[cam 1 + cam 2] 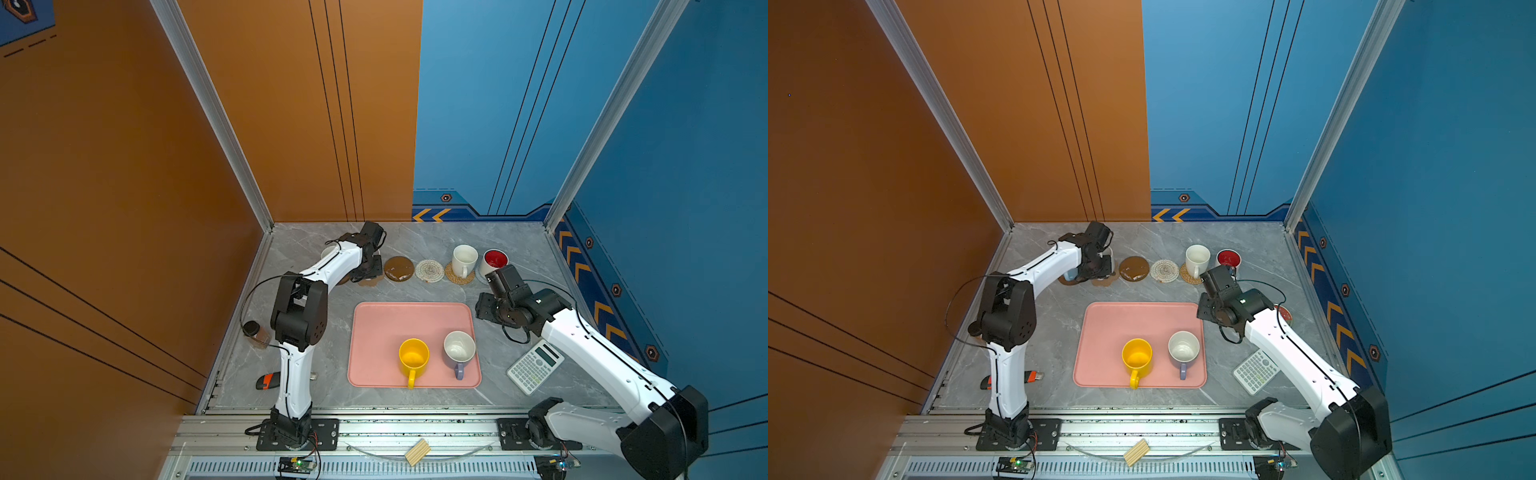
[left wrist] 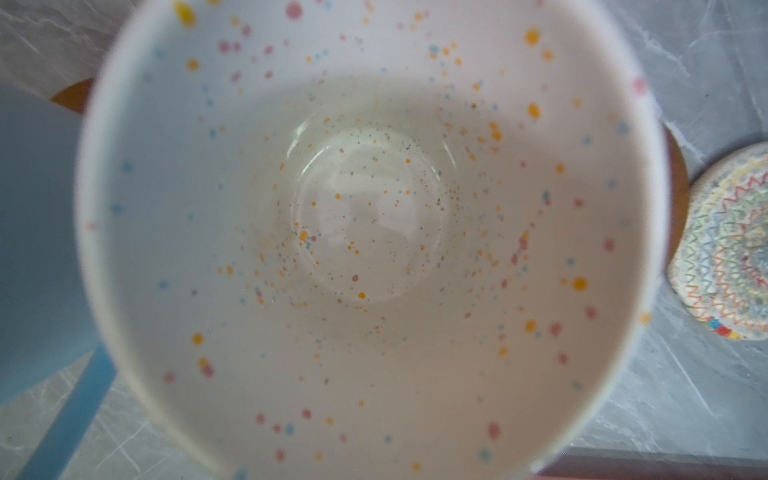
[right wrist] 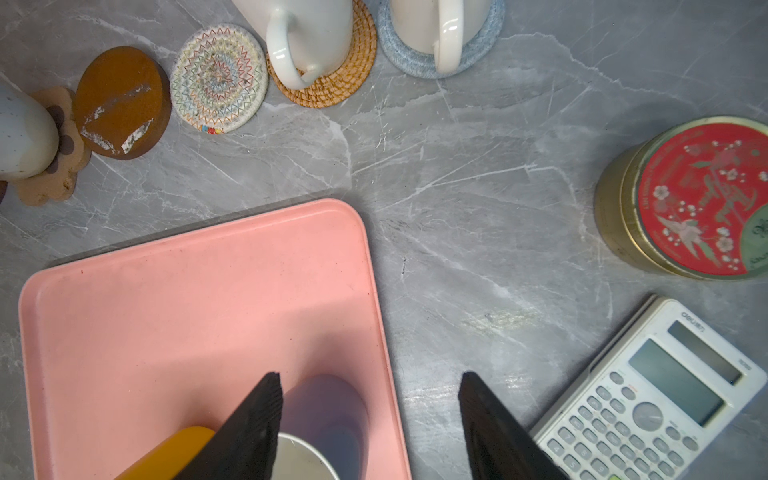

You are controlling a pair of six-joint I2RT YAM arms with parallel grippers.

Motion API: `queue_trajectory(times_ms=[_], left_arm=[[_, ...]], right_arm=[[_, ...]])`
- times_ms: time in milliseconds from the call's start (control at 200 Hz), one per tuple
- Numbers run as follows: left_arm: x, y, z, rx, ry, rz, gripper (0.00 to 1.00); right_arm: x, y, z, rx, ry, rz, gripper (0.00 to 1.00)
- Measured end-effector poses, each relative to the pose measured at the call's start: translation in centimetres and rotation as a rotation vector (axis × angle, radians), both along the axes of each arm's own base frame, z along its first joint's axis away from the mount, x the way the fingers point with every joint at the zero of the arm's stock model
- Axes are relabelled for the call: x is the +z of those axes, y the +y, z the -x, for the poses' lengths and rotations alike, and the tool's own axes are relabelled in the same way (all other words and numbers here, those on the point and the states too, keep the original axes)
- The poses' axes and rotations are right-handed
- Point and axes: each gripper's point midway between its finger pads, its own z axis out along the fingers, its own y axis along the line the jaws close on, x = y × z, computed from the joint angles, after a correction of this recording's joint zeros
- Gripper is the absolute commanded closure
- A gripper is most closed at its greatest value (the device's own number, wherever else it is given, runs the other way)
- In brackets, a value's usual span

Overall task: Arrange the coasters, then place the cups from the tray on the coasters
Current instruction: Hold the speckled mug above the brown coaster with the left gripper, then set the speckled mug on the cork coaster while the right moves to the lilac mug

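Left gripper (image 1: 368,271) is closed, apparently on the speckled cup (image 2: 374,228) — it sits on the paw coaster (image 3: 50,191) second from the row's left end. Check it rests flat, centred, before releasing. Right gripper (image 3: 370,415) hangs open, empty — near the lavender cup (image 1: 459,349) on the tray (image 1: 386,324).

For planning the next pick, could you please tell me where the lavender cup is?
In both top views the lavender cup stands on the pink tray, in its near right corner, just right of the yellow cup.
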Motion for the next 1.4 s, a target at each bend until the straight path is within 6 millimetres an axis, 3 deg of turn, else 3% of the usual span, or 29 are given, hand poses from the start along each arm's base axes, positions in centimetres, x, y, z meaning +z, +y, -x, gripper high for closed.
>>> queue_trajectory(times_ms=[175,681,931,1066,1402], left_arm=[[-0.2,0.0,0.1,0.000,0.002,-0.001,0.95],[-0.3,-0.4,-0.3,-0.012,-0.013,0.017,0.48],[0.1,-0.3,-0.1,-0.011,-0.024,0.022,0.39],[2.2,-0.4,0.0,-0.015,-0.063,0.036,0.37],[11.8,-2.2,1.7,-0.070,-0.263,0.101,0.35]], right_arm=[[0.0,0.0,0.0,0.000,0.000,-0.001,0.33],[0.0,0.2,0.1,0.007,0.003,-0.013,0.33],[0.8,0.2,0.4,0.011,-0.016,-0.022,0.34],[1.3,0.1,1.1,0.021,-0.020,-0.009,0.34],[2.1,1.1,3.0,0.080,-0.023,0.034,0.35]])
